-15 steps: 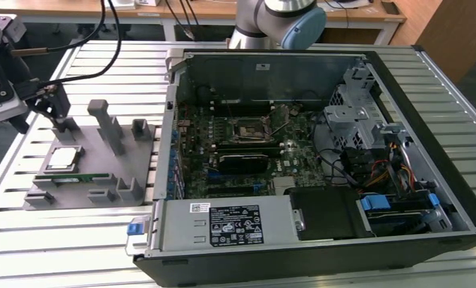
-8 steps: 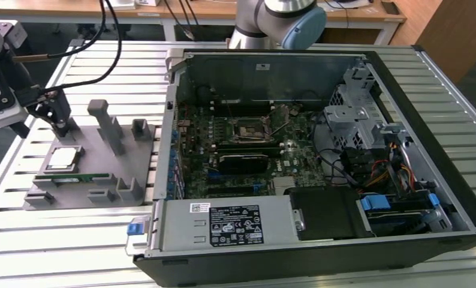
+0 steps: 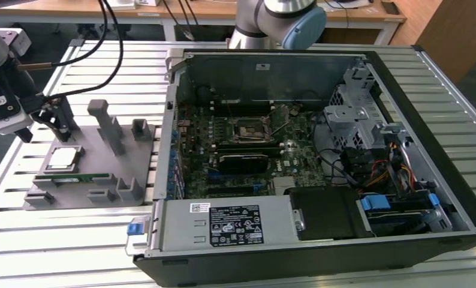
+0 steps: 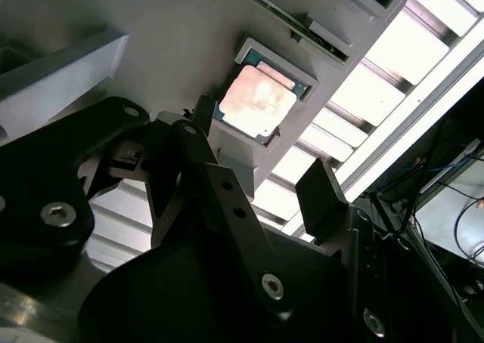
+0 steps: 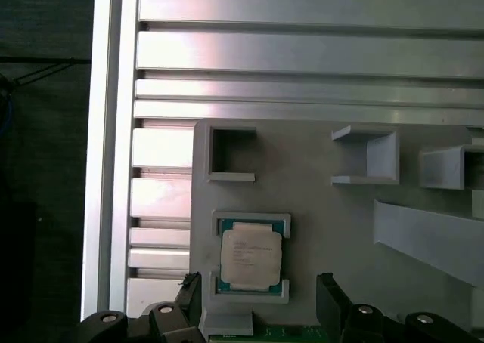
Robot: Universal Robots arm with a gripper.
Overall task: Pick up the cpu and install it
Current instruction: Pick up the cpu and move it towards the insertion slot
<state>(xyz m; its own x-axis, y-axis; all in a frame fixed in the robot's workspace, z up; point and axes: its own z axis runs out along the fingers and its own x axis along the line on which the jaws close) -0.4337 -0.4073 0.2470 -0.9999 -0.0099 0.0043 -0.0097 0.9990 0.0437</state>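
The cpu (image 3: 63,158) (image 4: 255,100) (image 5: 251,255), a flat square chip with a silvery top, lies in a square nest on the grey fixture plate (image 3: 94,192), at the exterior view's left. My gripper (image 3: 44,129) (image 4: 261,146) (image 5: 257,284) hangs a little above the plate beside the chip, open, with nothing between its black fingers (image 5: 333,290). It does not touch the chip. The open motherboard socket (image 3: 246,131) sits inside the computer case, near the exterior view's middle.
A green memory stick (image 3: 74,178) lies on the plate next to the cpu nest, among grey upright holders (image 3: 108,123). The open black computer case (image 3: 430,120) holds drive cages and cables. Slatted aluminium table (image 3: 54,240) lies all around.
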